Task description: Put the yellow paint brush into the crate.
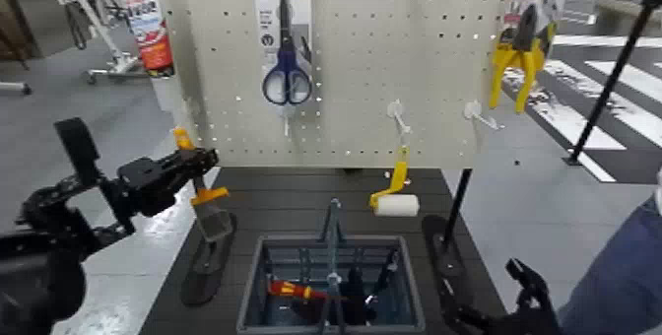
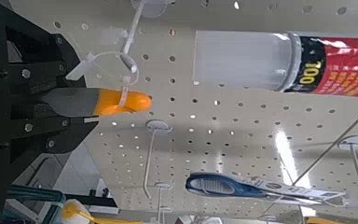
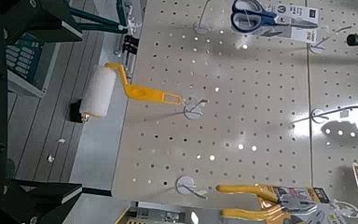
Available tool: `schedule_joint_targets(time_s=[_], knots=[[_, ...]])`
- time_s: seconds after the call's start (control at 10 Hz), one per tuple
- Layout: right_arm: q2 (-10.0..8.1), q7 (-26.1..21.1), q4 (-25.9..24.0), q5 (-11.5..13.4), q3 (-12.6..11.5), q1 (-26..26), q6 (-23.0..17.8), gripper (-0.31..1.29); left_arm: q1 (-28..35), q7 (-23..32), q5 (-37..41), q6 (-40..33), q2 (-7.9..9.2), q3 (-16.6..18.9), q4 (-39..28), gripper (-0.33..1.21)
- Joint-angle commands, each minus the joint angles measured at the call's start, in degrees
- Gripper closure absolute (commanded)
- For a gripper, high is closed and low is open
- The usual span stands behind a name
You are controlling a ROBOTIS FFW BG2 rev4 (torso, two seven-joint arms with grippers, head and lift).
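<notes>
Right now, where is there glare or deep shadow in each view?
Head view: the floor shines pale; the right pincer sits low. Left wrist view: a bright streak on the pegboard, the left pincer holding the yellow paint brush in dark shadow. Right wrist view: bright patches likewise.

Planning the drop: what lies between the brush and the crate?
Head view: the pegboard's black foot and bare tabletop lie between the left gripper's yellow paint brush and the crate. Right gripper parked bottom-right.
</notes>
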Motion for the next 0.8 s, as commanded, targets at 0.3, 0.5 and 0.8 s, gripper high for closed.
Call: schedule_joint_targets(time_s=[0.3,0.5,0.8], knots=[[-0.08,-0.09,-0.12,0.09,-0.16,0.21,0.06,0.16,2.47,0.18,1.35,2.58,-1.82,-0.67,-5.96,1.10],[-0.26,-0.18,-0.21,0.09,-0.08,0.21,0.06,0.16,2.64,0.53,3.46,2.84,-2.53,-2.61,-6.57,1.10],[-0.08,-0.26,-0.21,0.09,0.19,0.12,0.23,0.16,2.64,0.70,7.77,2.67,-3.58,-5.95,-5.34,1.10]])
